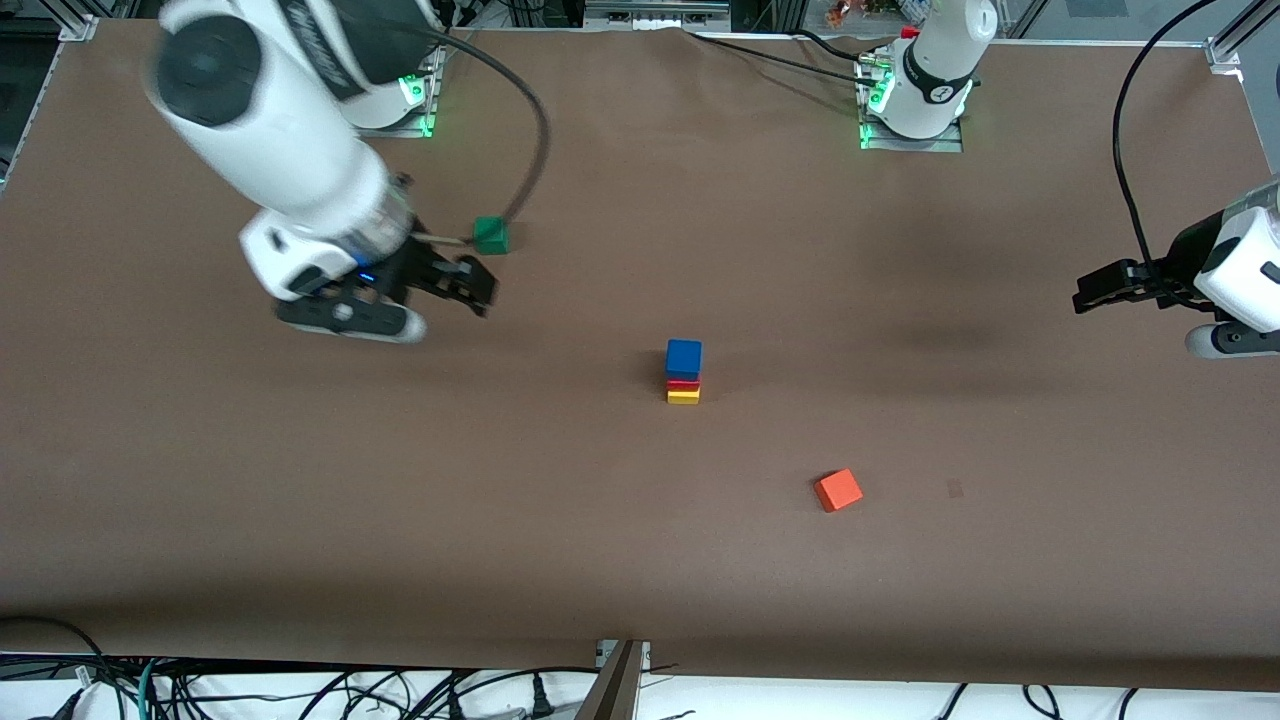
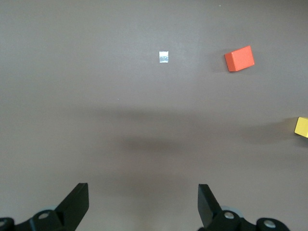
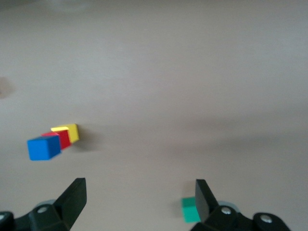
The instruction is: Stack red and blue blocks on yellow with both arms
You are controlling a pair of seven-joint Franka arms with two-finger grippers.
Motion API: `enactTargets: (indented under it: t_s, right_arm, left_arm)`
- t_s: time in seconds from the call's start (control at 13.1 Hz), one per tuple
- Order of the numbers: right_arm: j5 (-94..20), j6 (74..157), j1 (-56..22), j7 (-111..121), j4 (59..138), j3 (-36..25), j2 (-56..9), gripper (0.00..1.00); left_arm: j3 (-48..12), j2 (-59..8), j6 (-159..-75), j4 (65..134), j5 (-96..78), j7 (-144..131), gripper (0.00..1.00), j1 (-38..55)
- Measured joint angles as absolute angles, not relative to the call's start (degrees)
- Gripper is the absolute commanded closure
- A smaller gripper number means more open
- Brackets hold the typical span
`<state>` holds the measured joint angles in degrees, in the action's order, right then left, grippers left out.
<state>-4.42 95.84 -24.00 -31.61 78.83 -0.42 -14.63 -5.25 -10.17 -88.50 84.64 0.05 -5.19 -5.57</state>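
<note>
At the middle of the table stands a stack of three cubes: the blue block (image 1: 684, 357) on top, the red block (image 1: 683, 383) under it, the yellow cube (image 1: 683, 396) at the bottom. The right wrist view shows the same blue (image 3: 43, 148), red (image 3: 61, 139) and yellow (image 3: 70, 131) cubes. My right gripper (image 1: 478, 285) (image 3: 139, 187) hangs open and empty over the table toward the right arm's end, apart from the stack. My left gripper (image 1: 1085, 290) (image 2: 143, 188) is open and empty over the left arm's end. An edge of the yellow cube (image 2: 302, 126) shows in the left wrist view.
A green cube (image 1: 490, 235) (image 3: 190, 209) lies beside my right gripper, farther from the front camera than the stack. A lighter orange-red cube (image 1: 838, 490) (image 2: 239, 58) lies nearer to the front camera, toward the left arm's end. A small pale mark (image 2: 164, 57) is on the table.
</note>
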Motion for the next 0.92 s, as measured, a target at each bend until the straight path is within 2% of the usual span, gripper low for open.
enactTargets:
  t_s: [0.31, 0.54, 0.92]
  right_arm:
    - [-4.67, 89.77, -16.08, -21.29, 86.56, -0.62, -4.43, 0.0]
    - [-4.65, 89.16, -11.46, -13.14, 93.26, -0.66, 2.16, 0.0]
    - [-2.52, 89.49, -9.74, -7.59, 95.32, -1.08, 4.06, 0.0]
  left_arm:
    - [-5.25, -10.22, -88.5, 84.64, 0.05, -5.19, 0.0, -5.58]
    - [-5.25, -10.26, -88.5, 84.64, 0.05, -5.19, 0.0, -5.61]
    - [-5.25, -10.27, -88.5, 84.64, 0.05, -5.19, 0.0, -5.66]
